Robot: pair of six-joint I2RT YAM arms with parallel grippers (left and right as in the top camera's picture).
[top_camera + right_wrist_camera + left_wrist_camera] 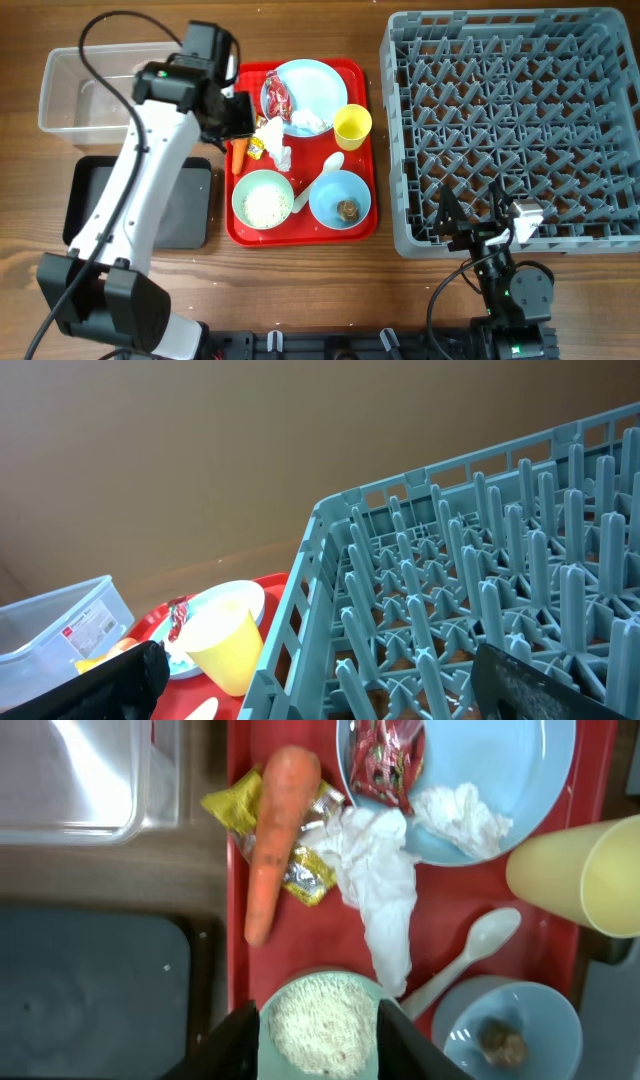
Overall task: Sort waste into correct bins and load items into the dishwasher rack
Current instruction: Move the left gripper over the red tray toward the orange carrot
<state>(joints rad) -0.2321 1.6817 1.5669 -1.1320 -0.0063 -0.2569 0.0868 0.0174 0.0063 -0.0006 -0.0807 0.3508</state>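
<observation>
Left claw point(318, 1045) is hovering open over the pale green bowl point(238, 200), and waste sorting is starting. The carrot point(275, 840) at twelve o'clock likely needs grasping next.

- The brown wooden tabletop point(300, 290) is showing a matt grain.
- The clear plastic rectangular tub point(60, 90) is gleaming, smooth.
- The shallow black rectangular tray point(190, 205) is looking matt.
- The flat red plastic tray point(300, 230) is shining glossily.
- The crumpled white paper tissue point(385, 910) is looking soft and creased.
- The yellow foil wrapper point(232, 805) is glinting.
- The grey plastic lattice rack point(500, 100) is looking dull.

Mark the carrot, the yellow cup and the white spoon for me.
carrot point(272, 845), left wrist view, middle of its body.
yellow cup point(352, 125), overhead view, centre of its open mouth.
white spoon point(460, 962), left wrist view, handle.
</observation>
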